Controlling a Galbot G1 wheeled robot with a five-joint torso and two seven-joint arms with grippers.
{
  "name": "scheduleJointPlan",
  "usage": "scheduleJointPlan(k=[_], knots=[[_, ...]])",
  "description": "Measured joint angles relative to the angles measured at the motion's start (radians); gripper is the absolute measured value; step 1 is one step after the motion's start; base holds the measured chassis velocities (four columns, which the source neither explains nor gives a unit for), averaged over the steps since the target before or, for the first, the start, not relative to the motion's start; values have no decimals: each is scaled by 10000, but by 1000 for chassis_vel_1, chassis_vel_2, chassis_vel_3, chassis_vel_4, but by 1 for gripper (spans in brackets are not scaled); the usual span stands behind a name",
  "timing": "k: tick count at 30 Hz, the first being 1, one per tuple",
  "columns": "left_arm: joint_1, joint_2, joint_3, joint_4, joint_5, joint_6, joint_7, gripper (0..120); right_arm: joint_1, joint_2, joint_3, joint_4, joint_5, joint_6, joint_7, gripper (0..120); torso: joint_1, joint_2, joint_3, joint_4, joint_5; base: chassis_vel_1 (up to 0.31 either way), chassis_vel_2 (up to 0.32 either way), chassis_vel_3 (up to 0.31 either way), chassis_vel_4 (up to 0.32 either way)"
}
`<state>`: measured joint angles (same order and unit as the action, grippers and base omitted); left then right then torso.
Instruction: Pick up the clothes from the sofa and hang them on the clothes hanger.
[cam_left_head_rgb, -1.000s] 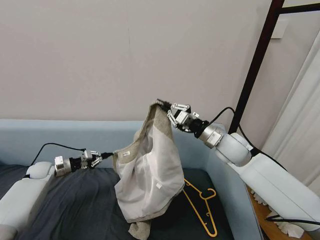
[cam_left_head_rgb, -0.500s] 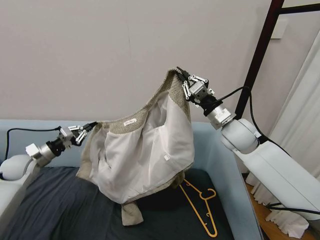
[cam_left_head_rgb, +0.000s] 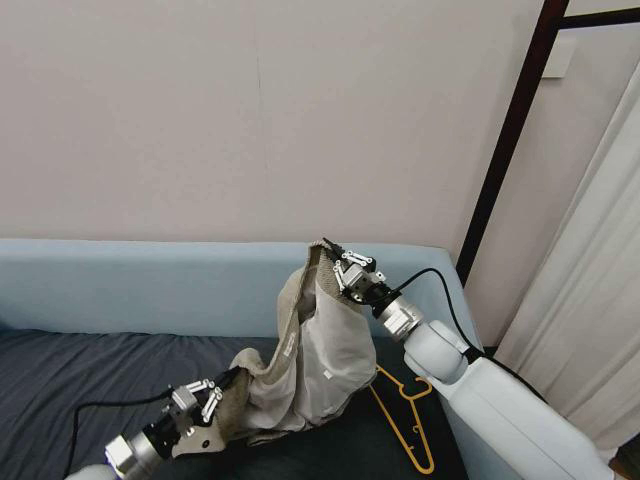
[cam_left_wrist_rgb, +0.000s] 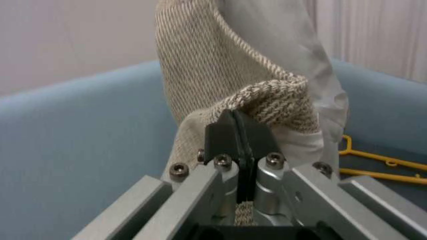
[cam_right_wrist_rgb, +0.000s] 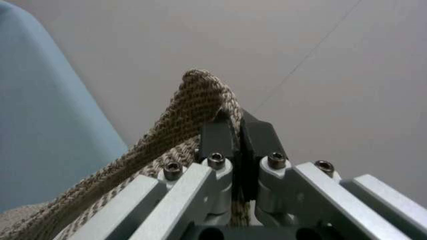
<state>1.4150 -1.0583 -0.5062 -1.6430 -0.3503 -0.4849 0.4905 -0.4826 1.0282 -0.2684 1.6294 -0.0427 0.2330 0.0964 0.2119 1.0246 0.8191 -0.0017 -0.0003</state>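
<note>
Head view: the jacket (cam_left_head_rgb: 320, 345), beige knit outside with a pale lining, hangs over the right end of the sofa (cam_left_head_rgb: 130, 280), strung between the two arms. The right gripper (cam_left_head_rgb: 342, 266) is clenched on its top edge in front of the backrest, the highest point of the cloth. The left gripper (cam_left_head_rgb: 205, 392) sits low, nearer and to the left, clenched on a lower edge just above the dark seat. Between them the fabric sags in deep folds, so it reads as soft, limp and fairly light, keeping no shape of its own. A yellow hanger (cam_left_head_rgb: 405, 410) lies on the seat just right of the hanging cloth. The dark rack post (cam_left_head_rgb: 510, 140) stands farther right, past the sofa end and well apart from the jacket.

Left wrist view: the black pads (cam_left_wrist_rgb: 223, 135) press together on a fold of knit, and a thick rolled edge bulges just beyond them. The lining looks smooth and probably slippery. The coarse knit should give the better bite, so hems and seams are the places to hold.

Right wrist view: the pads (cam_right_wrist_rgb: 217, 135) are closed on a corded knit edge that loops over their tips. The bite looks shallow, close to the edge, and could creep under the garment's hanging weight.
</note>
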Motion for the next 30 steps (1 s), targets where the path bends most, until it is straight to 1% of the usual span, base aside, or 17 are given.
scheduleJointPlan(k=[2, 5, 6, 9, 11, 12, 14, 16, 17, 21, 22, 23, 25, 26, 27, 29, 30], knots=[[315, -339, 87, 39, 106, -103, -486, 0, -41, 98, -69, -52, -1, 33, -56, 0, -1, 0, -1, 0, 4, 0, 0, 0, 0], [1124, -697, 84, 66, 144, -430, -920, 13, -13, 317, -144, -274, -2, 178, -175, 0, 0, 0, 0, 0, 4, 0, 0, 0, 0], [1124, -697, 84, 66, 144, -430, -920, 13, -13, 317, -144, -274, -2, 178, -175, 0, 0, 0, 0, 0, 4, 0, 0, 0, 0], [1818, -669, -73, 47, -12, -902, -822, 26, 196, 500, -141, -487, 30, 231, -198, 0, -1, 0, 0, 4, 1, 0, 0, 0, 0], [2149, -575, -240, 60, -220, -1248, -382, 36, 357, 614, -116, -618, 115, 242, -213, 0, 1, 0, 0, 4, 3, 0, 0, 0, 0], [2149, -575, -240, 60, -220, -1248, -382, 36, 357, 614, -116, -618, 115, 242, -213, 0, 1, 0, 0, 4, 3, 0, 0, 0, 0], [2252, -495, -384, 163, -314, -1404, -95, 45, 477, 679, -104, -675, 240, 242, -223, 0, 1, 0, 0, 4, 3, 0, 0, 0, 0], [2174, -449, -452, 338, -446, -1444, 28, 51, 527, 701, -104, -682, 310, 243, -238, 0, 1, -1, 0, 3, 3, 0, 0, 0, 0], [2174, -449, -452, 338, -446, -1444, 28, 51, 527, 701, -104, -682, 310, 243, -238, 0, 1, -1, 0, 3, 3, 0, 0, 0, 0], [1489, -355, -514, 908, -781, -1396, 541, 69, 499, 676, -104, -640, 336, 260, -264, 0, 1, -2, 1, 1, 1, 0, 0, 0, 0], [1489, -355, -514, 908, -781, -1396, 541, 69, 499, 676, -104, -640, 336, 260, -264, 0, 1, -2, 1, 1, 1, 0, 0, 0, 0], [1223, -302, -542, 1123, -934, -1311, 871, 77, 484, 664, -102, -616, 338, 268, -271, 0, 1, -2, 1, -1, 1, 0, 0, 0, 0], [779, -192, -544, 1514, -1282, -1072, 1500, 84, 470, 643, -62, -551, 349, 276, -275, 0, 2, -2, 2, -1, 2, 0, 0, 0, 0], [615, -163, -535, 1653, -1404, -975, 1748, 88, 467, 634, -48, -526, 358, 276, -276, 0, 2, -2, 2, 0, 1, 0, 0, 0, 0], [615, -163, -535, 1653, -1404, -975, 1748, 88, 467, 634, -48, -526, 358, 276, -276, 0, 2, -2, 2, 0, 1, 0, 0, 0, 0], [226, -124, -453, 2016, -1564, -777, 2217, 97, 461, 603, -12, -461, 385, 277, -278, 0, 3, -2, 2, 0, 2, 0, 0, 0, 0], [-22, -122, -372, 2294, -1628, -708, 2480, 99, 459, 579, 4, -442, 392, 277, -279, 0, 2, -2, 2, 0, 1, 0, 0, 0, 0]])
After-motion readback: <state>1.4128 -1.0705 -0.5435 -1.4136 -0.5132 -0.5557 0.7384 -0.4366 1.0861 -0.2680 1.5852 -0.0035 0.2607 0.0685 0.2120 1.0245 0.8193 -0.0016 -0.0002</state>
